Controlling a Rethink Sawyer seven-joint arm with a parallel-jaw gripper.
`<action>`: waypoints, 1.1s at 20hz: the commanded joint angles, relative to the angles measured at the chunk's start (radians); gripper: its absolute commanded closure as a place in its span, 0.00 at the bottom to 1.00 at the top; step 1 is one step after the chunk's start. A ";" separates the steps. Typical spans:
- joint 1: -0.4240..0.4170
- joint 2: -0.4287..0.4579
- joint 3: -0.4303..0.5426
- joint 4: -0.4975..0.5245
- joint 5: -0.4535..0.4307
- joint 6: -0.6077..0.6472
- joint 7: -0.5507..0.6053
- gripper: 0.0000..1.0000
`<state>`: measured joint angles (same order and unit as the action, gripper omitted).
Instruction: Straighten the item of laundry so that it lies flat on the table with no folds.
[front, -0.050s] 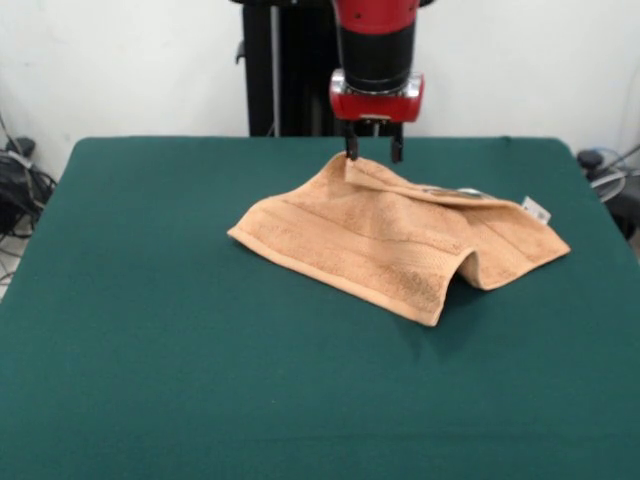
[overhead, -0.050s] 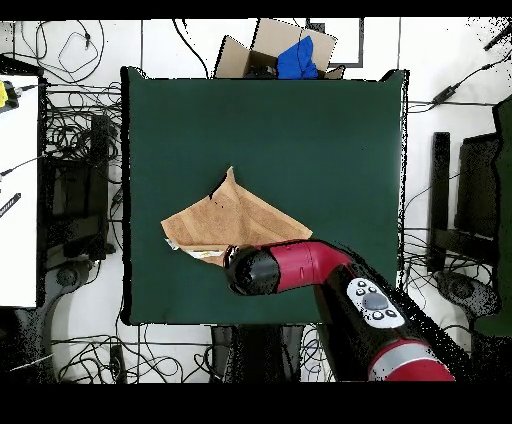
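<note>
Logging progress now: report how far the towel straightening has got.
Done: nothing final; the tan towel still has a raised fold at its near edge and a doubled far edge. In hand: the gripper sits at the towel's far corner; grasp unclear. Left: spread it flat on the green table.

Bright, even light; soft shadow beneath the towel (front, -0.050s: 400, 240).

The tan towel (front, -0.050s: 385, 235) lay rumpled mid-table (front, -0.050s: 200, 400), one edge humped up, white tag (front, -0.050s: 536, 210) showing.
</note>
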<state>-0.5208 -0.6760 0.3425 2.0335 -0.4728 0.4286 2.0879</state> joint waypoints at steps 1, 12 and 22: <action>-0.017 0.062 0.088 0.017 -0.073 -0.081 -0.061 0.00; -0.090 0.092 0.130 0.014 -0.116 -0.058 -0.098 0.00; -0.148 0.042 0.191 0.031 -0.093 0.023 -0.125 0.00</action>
<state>-0.6540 -0.6110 0.4345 2.0331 -0.5319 0.4056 2.0879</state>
